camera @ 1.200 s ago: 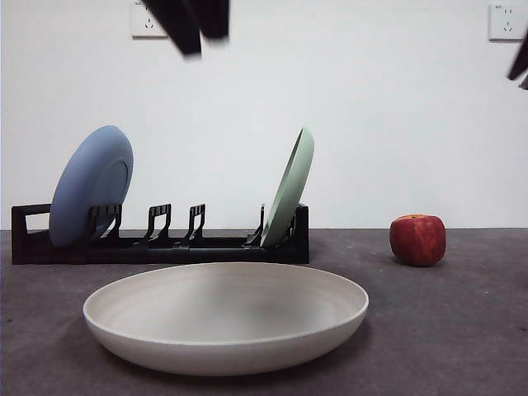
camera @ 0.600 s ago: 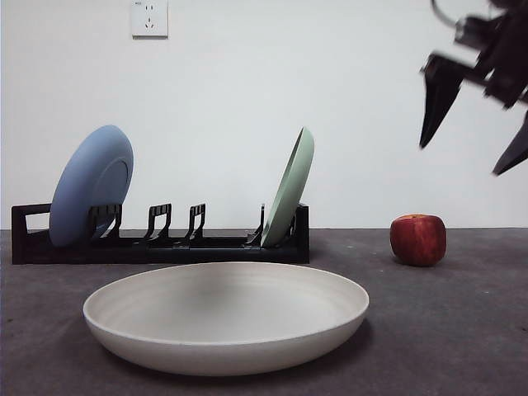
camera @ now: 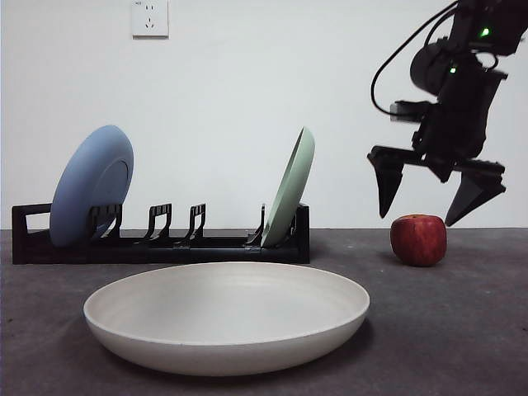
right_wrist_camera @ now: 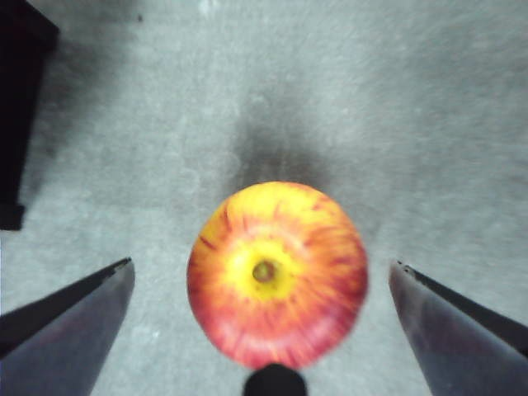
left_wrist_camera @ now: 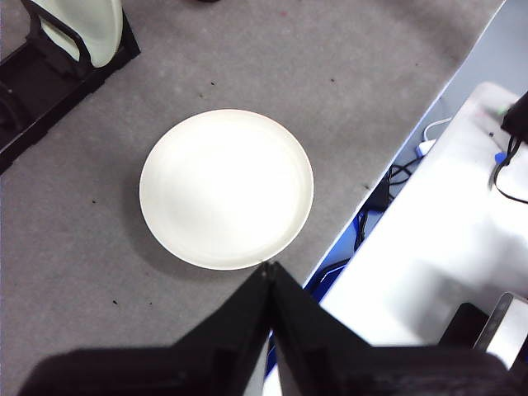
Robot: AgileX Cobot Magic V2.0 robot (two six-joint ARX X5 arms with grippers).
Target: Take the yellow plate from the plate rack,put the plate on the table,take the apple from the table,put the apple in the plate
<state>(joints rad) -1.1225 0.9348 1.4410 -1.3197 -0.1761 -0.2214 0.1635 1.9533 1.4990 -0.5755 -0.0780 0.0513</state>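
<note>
The yellow plate (camera: 226, 318) lies flat on the table (camera: 462, 330) at the front, and it also shows in the left wrist view (left_wrist_camera: 227, 188). The black plate rack (camera: 157, 245) stands behind it. The red apple (camera: 418, 239) sits on the table at the right. My right gripper (camera: 421, 205) hangs open just above the apple, one jaw to each side. In the right wrist view the apple (right_wrist_camera: 276, 272) lies between the spread jaws of the right gripper (right_wrist_camera: 261, 264). My left gripper (left_wrist_camera: 268, 268) is shut and empty, high above the plate's near edge.
A blue plate (camera: 91, 186) leans in the rack's left end and a pale green plate (camera: 290, 186) in its right end. The left wrist view shows the table's edge, with a white desk (left_wrist_camera: 445, 247) and cables beyond it.
The left arm has risen out of the top of the front view. The right gripper has come in from the upper right and lowered, open, to just above the apple.
</note>
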